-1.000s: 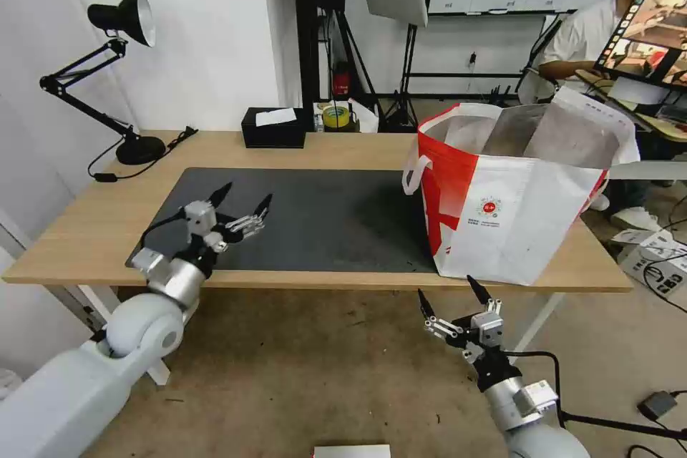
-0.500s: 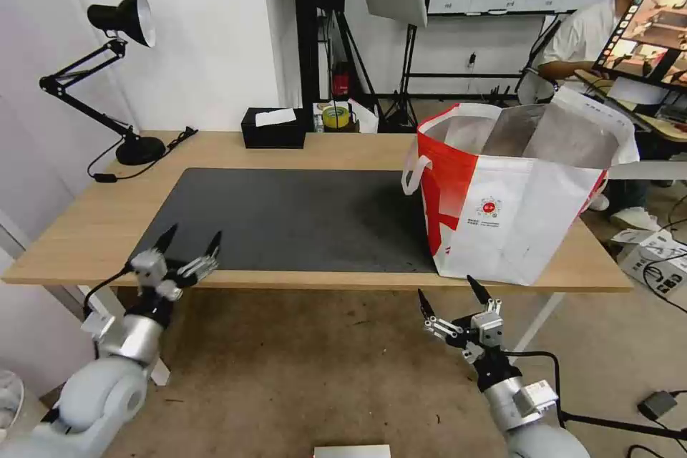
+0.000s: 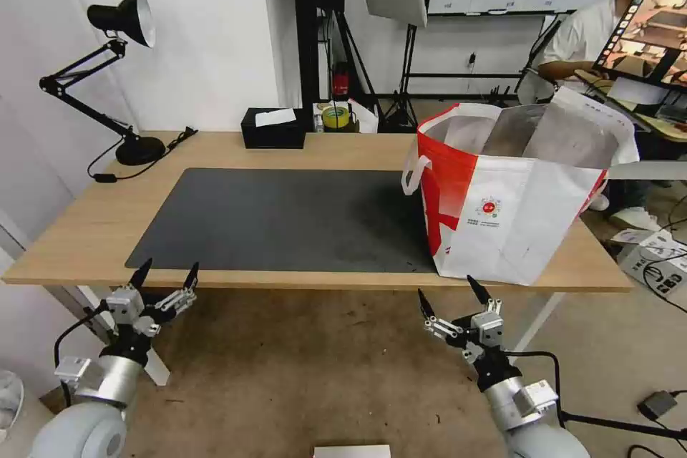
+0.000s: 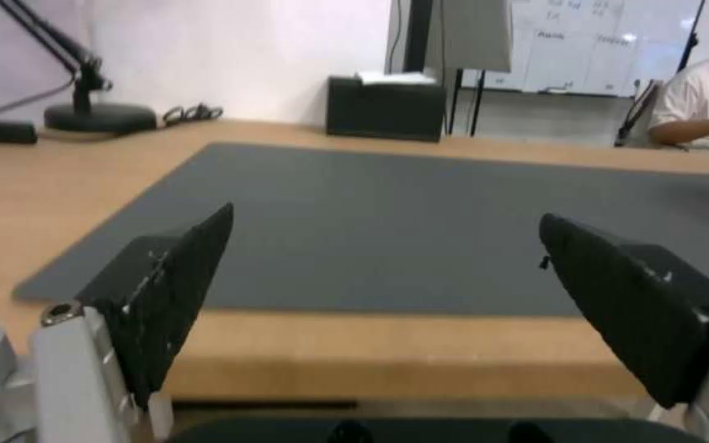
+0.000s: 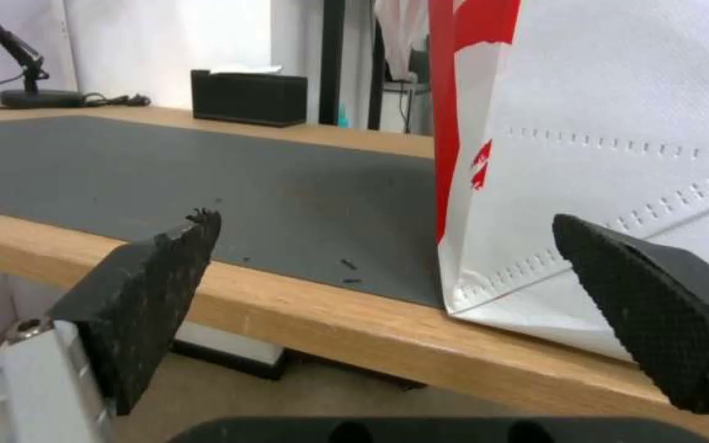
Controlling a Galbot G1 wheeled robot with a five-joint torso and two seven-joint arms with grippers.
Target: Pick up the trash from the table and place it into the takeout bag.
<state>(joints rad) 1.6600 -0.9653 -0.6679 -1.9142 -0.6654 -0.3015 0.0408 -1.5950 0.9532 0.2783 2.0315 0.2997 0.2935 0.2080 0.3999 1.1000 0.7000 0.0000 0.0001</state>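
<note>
The takeout bag [image 3: 515, 207] stands upright on the right end of the surface [image 3: 86, 229], its near corner overlapping the dark mat [image 3: 286, 218]. It bears a small round red logo [image 3: 489, 207] with tiny print below, too small to read. At the far edge sit a black tissue box [image 3: 273, 127] and a desk lamp [image 3: 122, 71]. The left claw [image 3: 165, 277] hangs below the front edge, jaws spread and empty. The right claw [image 3: 449, 294] hangs below the bag, also spread and empty.
</note>
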